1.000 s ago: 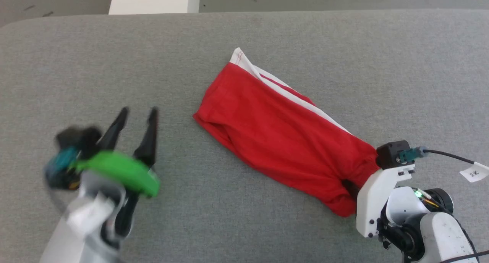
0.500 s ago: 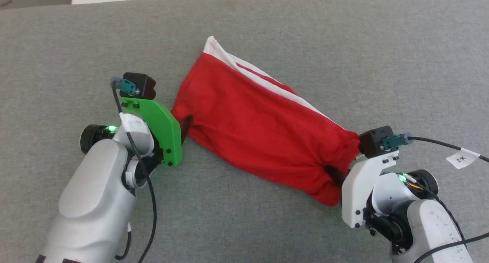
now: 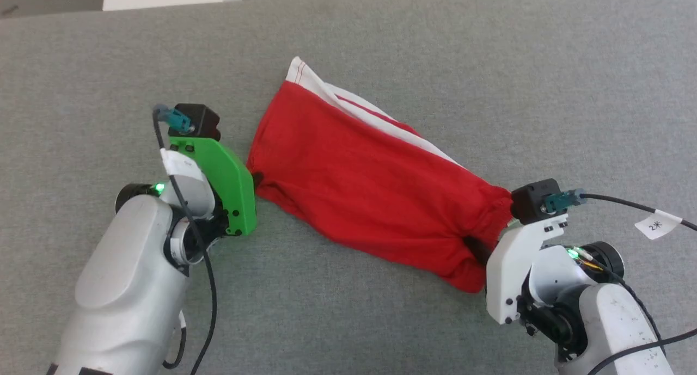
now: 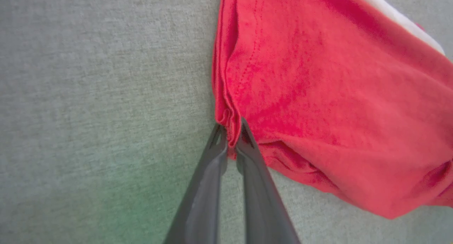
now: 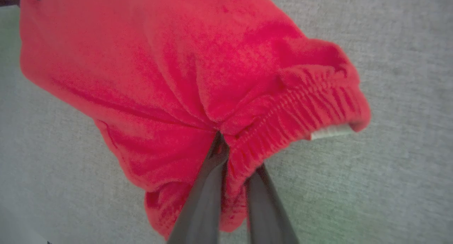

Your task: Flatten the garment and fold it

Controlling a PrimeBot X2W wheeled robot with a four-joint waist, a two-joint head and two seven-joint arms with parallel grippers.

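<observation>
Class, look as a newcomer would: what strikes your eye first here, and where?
A bright red garment lies bunched diagonally across the grey table, white bands along its far edge. The left gripper pinches one end; the right gripper clamps the gathered waistband at the other.

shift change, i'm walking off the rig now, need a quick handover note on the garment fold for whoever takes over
Left gripper: jaws shut on a pinch of layered red edge at the garment's left end.
Right gripper: jaws shut on the gathered elastic edge at the other end, near the small white label.
Garment: a bunched, creased long strip slanting across the grey table between the two grippers, white band along its far side.
Done: both ends gripped.
Left: spread it flat, then fold; no fold made yet.
</observation>
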